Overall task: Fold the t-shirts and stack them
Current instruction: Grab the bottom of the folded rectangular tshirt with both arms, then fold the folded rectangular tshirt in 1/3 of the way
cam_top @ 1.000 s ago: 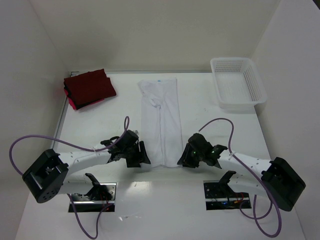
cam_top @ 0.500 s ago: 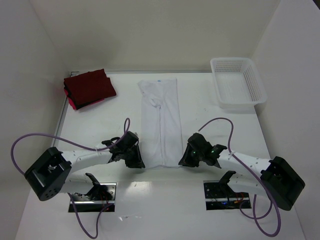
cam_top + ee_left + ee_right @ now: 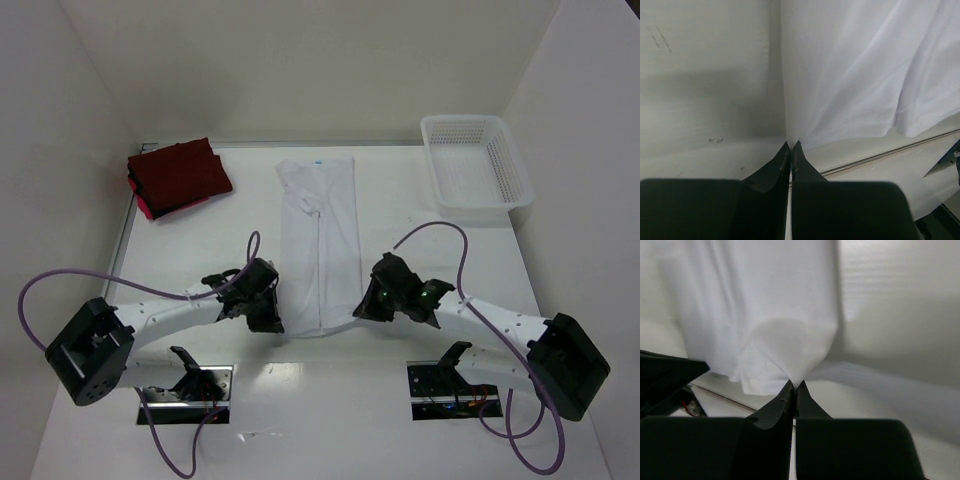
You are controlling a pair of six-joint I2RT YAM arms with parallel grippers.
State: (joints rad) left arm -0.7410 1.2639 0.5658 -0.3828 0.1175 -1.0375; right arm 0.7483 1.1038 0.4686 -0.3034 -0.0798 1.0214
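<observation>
- My left fingers (image 3: 774, 171) and right fingers (image 3: 777, 409) are pinched shut on the white shirt's (image 3: 320, 235) near corners.
- I see red shirts (image 3: 178, 177) far left and a basket (image 3: 478, 211) far right, both well apart from it.

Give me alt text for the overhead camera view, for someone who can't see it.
The left gripper and right gripper each pinch a near corner of the white t-shirt, which lies folded into a long strip in the middle of the table. Folded dark red t-shirts lie at the far left, and a white mesh basket stands at the far right.
</observation>
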